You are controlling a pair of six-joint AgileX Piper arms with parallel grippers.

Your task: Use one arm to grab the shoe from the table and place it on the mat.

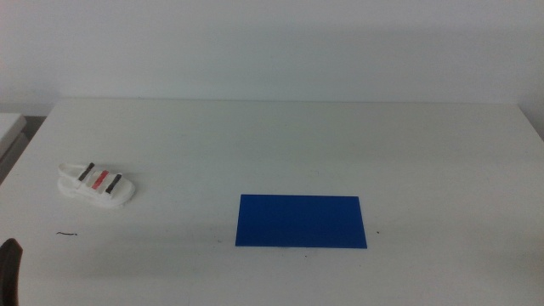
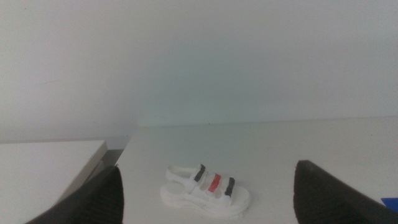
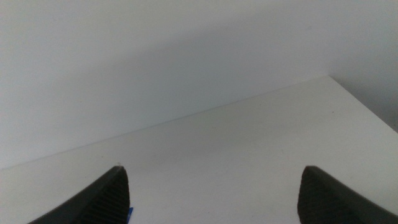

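Lying on the table (image 1: 280, 144) well apart from the mat (image 1: 301, 221), the shoe (image 2: 206, 191) faces the left hand (image 2: 208, 214), spread wide.

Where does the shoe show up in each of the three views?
Middle view: the shoe lies on the table's left part, left of the blue mat.
Left wrist view: the shoe lies ahead, between the jaws.
Right wrist view: not in it.
Shared landmark: the table's far edge against the wall.
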